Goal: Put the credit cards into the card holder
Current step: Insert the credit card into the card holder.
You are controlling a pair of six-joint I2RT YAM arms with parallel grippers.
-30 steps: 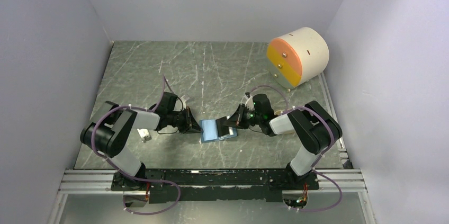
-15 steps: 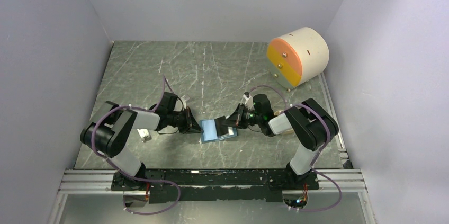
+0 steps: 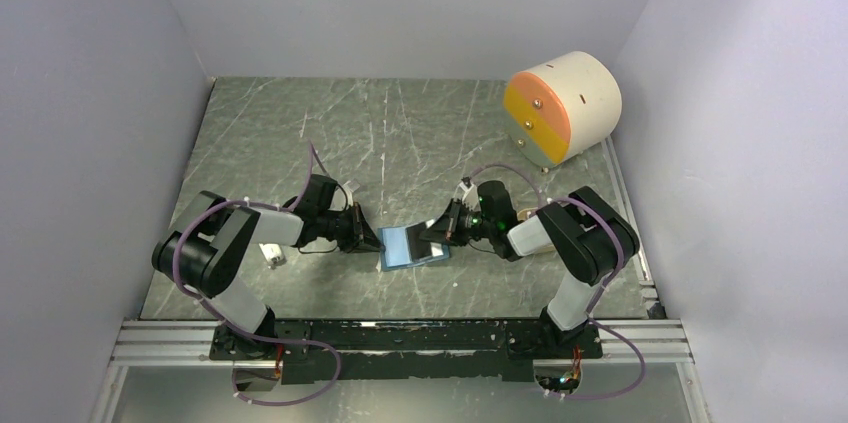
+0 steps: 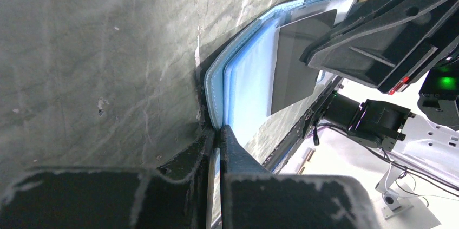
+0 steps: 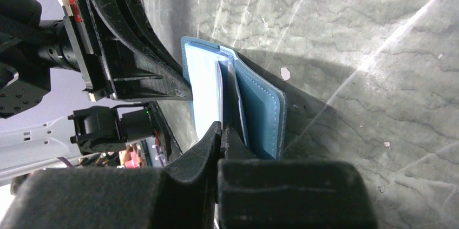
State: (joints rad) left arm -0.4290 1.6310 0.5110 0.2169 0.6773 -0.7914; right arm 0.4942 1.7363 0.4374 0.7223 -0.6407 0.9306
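open blue folding card holder (image 3: 410, 245) lies on the grey marbled bench (image 3: 400, 123). left claw (image 4: 217, 134) is clamped shut on its edge. right claw (image 5: 221, 129) is pinched shut on a thin dark card (image 4: 295, 58) over the pale lining. risk: the card's corner misses the pocket and it buckles, or drags the holder free.

Cream drum (image 3: 575, 93) with orange-yellow drawers far right, small white piece (image 3: 270, 255) near left, grey marbled tabletop (image 3: 400, 133)

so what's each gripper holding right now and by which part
The left gripper pinches the card holder by one edge; the right gripper pinches a dark credit card by one end.
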